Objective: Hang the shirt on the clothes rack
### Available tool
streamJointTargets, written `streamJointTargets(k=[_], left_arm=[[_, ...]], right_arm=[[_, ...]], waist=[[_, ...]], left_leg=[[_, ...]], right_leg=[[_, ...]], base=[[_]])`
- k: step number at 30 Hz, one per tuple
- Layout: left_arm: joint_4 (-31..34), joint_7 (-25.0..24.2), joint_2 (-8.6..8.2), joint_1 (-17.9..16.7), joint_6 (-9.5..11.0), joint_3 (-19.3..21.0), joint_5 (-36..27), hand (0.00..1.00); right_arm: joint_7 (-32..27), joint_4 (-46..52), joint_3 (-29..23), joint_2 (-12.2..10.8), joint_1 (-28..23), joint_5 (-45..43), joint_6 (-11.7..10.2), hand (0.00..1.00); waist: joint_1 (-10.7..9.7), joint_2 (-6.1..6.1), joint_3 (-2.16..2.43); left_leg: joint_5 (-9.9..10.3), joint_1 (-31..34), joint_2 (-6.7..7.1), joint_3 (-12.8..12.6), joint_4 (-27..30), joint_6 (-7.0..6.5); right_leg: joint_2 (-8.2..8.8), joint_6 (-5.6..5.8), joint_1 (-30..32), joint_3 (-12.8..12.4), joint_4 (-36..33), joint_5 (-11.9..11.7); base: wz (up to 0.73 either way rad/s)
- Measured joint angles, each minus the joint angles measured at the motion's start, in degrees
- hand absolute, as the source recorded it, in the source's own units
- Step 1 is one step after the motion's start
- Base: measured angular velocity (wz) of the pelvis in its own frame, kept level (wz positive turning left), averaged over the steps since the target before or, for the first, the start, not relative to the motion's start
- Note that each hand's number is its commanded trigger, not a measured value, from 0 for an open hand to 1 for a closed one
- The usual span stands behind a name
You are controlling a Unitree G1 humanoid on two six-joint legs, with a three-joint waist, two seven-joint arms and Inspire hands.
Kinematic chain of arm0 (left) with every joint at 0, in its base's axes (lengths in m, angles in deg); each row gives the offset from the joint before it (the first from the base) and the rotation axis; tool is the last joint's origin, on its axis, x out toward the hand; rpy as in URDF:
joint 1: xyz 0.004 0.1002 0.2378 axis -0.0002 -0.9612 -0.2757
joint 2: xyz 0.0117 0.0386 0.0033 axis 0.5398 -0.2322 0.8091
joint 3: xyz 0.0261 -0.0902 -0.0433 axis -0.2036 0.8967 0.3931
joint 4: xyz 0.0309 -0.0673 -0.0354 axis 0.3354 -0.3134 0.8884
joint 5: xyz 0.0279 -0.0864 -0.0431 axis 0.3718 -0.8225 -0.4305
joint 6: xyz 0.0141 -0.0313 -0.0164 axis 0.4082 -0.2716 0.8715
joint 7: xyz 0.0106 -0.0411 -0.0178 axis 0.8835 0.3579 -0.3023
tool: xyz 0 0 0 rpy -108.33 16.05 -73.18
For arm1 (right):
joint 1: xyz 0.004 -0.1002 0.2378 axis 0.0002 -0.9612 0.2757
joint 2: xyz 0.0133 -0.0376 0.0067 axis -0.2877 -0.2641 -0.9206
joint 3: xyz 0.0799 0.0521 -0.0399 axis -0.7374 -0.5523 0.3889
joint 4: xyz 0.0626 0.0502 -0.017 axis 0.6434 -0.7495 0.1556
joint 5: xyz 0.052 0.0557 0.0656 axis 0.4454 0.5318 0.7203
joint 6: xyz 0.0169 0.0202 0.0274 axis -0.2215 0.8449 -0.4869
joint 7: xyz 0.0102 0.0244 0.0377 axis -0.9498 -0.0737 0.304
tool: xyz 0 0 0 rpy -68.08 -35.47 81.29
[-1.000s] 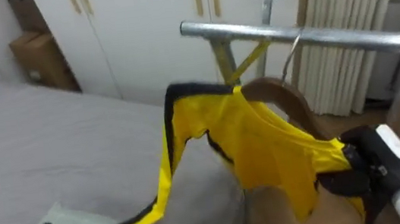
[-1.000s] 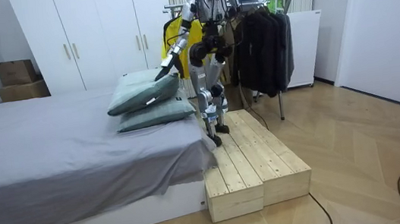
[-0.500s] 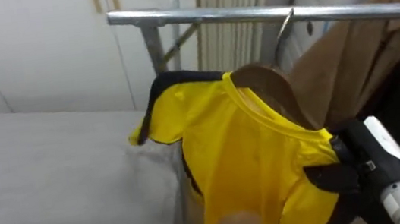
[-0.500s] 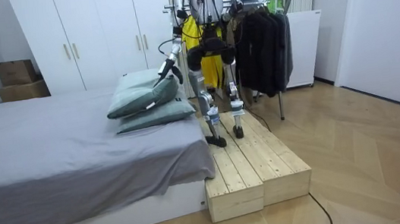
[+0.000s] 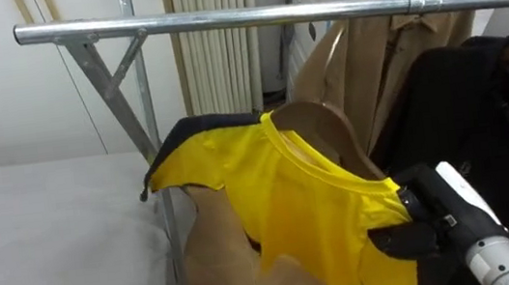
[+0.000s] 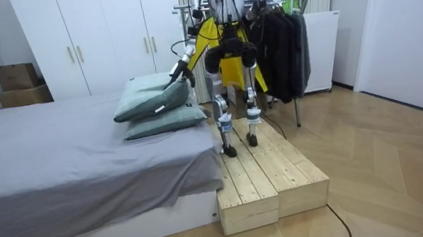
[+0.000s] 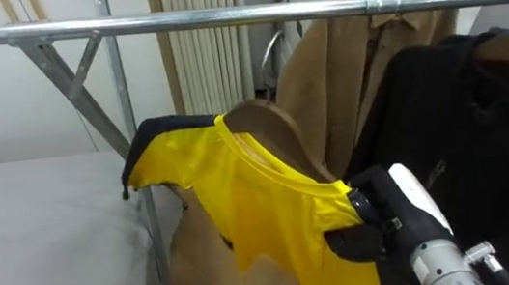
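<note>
1. Rail (image 5: 219,15) spans the top of the left eye view, with a brown coat (image 5: 371,60) and black clothes (image 5: 491,123) hanging toward its right end. The yellow shirt (image 5: 281,198) is already on a wooden hanger (image 5: 316,125). It sits tilted, well below the bare left stretch of the rail. The right hand (image 5: 420,224) has its dark fingers curled tight round the shirt's lower shoulder, with the hanger's end inside the cloth. No hook shows over the rail, so the shirt looks dressed on its hanger but not yet hung.
2. The right eye view shows the same gap between hanger and rail, and the same firm grip. What remains, as I judge it, is to raise the hanger, catch its hook on the rail's free left part, and let go.
3. In the room view the robot stands on a wooden platform (image 6: 271,176), facing the rack. Its left hand (image 6: 181,68) reaches out near the pillows (image 6: 153,101) at the bed's corner; its grip cannot be made out.
</note>
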State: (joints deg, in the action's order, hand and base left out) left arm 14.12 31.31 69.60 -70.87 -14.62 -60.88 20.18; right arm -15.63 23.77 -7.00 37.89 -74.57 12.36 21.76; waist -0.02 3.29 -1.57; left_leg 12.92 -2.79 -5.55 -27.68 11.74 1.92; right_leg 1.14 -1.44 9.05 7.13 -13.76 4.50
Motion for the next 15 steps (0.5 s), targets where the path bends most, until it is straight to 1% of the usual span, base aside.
streamJointTargets(k=[4, 9, 12, 15], left_arm=[[0.1, 0.0, 0.21, 0.0, 0.0, 0.0, 0.2, 0.00], [0.1, 0.1, 0.36, 0.0, 0.0, -0.1, 0.6, 0.00], [0.1, -0.2, 0.47, 0.0, 0.0, -0.1, 1.3, 0.00], [0.5, -1.0, 1.08, 0.0, 0.0, -0.1, 2.0, 0.00]], right_arm=[[1.4, 0.0, -0.8, 0.1, 1.3, -1.5, -0.1, 1.00], [3.7, -0.1, -1.1, 1.1, 1.5, -0.9, -0.1, 1.00], [6.3, -0.5, -1.1, 1.8, 2.8, -0.9, -0.1, 1.00], [9.1, -1.0, -1.1, 2.2, 4.7, -0.8, 0.0, 1.00]], waist=[[0.0, 0.10, 0.07], [0.7, 0.14, 0.11], [0.8, 0.19, 0.13], [0.9, 0.54, 0.31]], left_leg=[[-0.3, 0.0, -0.12, 0.3, 0.0, 0.10], [-0.3, -0.8, -0.36, 0.5, 0.0, 0.10], [-0.5, -0.9, -0.33, 0.5, -0.2, 0.25], [-0.7, -0.8, -0.31, 1.1, -0.3, 0.32]], right_leg=[[-0.01, -0.21, -0.5, 0.4, 0.2, -0.3], [-0.11, -0.26, -1.4, 1.0, 0.3, -0.4], [-0.13, -0.27, -1.5, 1.0, 0.2, -0.5], [-0.09, -0.29, -1.6, 1.5, 0.2, -0.4]], base=[[0.03], [0.02], [0.00], [0.10]])
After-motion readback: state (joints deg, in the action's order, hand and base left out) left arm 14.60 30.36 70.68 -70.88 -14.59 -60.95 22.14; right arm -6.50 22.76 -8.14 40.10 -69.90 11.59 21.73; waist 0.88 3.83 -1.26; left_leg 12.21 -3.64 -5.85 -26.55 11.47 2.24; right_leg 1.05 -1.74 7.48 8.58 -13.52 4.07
